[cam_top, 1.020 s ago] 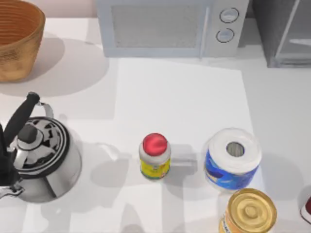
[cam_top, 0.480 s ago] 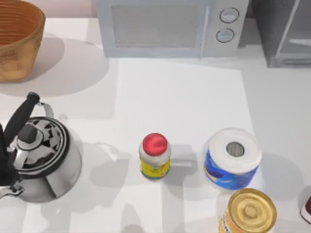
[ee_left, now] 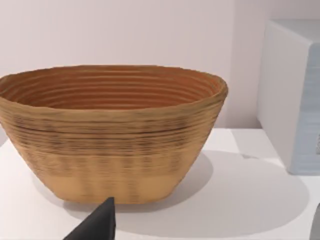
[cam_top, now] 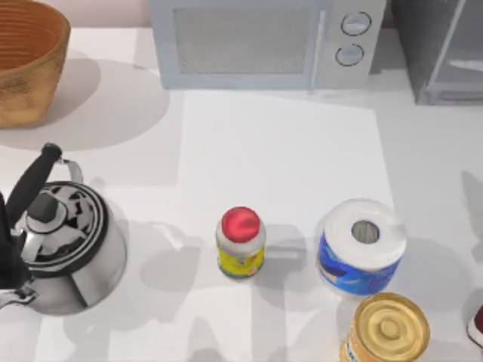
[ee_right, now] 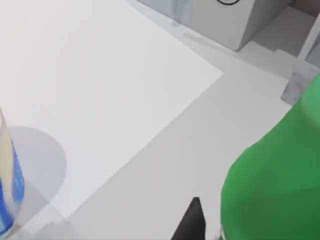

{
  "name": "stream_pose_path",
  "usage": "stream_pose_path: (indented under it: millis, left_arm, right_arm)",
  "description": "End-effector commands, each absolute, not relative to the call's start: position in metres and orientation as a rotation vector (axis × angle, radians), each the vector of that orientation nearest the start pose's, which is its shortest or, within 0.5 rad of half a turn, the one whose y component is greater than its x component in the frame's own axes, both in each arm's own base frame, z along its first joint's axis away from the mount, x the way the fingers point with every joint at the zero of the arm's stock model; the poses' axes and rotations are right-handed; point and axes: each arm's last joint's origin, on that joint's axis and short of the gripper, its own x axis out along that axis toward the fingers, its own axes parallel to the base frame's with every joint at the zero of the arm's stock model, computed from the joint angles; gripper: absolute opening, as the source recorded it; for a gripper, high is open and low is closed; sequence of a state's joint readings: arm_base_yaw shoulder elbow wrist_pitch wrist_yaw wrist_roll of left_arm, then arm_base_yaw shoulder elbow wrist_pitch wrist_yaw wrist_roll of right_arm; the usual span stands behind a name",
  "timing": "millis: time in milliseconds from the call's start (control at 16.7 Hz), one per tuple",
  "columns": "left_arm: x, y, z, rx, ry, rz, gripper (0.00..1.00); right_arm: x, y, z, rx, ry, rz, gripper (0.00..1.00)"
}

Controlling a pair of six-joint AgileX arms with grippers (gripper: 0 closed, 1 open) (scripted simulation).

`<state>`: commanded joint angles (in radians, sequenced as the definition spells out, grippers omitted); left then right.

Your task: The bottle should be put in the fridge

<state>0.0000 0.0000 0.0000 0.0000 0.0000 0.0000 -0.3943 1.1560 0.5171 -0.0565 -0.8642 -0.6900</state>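
The bright green bottle (ee_right: pixel 275 185) looms close in the right wrist view, hanging above the table's right part. My right gripper (ee_right: pixel 250 222) is shut on it, with one dark fingertip (ee_right: pixel 192 220) showing beside it. The fridge (cam_top: pixel 445 53), a dark grey cabinet with a light grey door frame, stands at the back right corner, and its frame (ee_right: pixel 306 47) shows beyond the bottle. My left gripper (ee_left: pixel 207 227) hangs open at the far left, facing the basket, its dark fingertip (ee_left: pixel 100 222) low in the left wrist view.
A pale microwave (cam_top: pixel 264 41) stands at the back middle and a woven basket (cam_top: pixel 26 64) at the back left. A steel kettle (cam_top: pixel 64 241), a red-capped jar (cam_top: pixel 241 243), a paper roll (cam_top: pixel 361 245) and a gold-lidded can (cam_top: pixel 386 328) stand near the front.
A faint shadow has appeared on the table at the top view's right edge. The things on the table have not moved.
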Motion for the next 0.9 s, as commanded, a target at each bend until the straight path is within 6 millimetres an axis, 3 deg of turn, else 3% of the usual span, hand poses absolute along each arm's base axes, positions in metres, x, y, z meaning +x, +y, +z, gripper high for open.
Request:
stream_pose_path:
  millis: [240,480,900]
  left_arm:
    - [0.106,-0.001,0.16,0.0,0.0,0.0,1.0]
    - [0.106,-0.001,0.16,0.0,0.0,0.0,1.0]
    - [0.106,-0.001,0.16,0.0,0.0,0.0,1.0]
  right_arm:
    - [0.161,-0.025,0.209,-0.305,0.268,0.389,0.01]
    - [0.121,-0.007,0.196,-0.21,0.111,0.175,0.01]
    - [0.106,-0.001,0.16,-0.002,0.001,0.001,0.01]
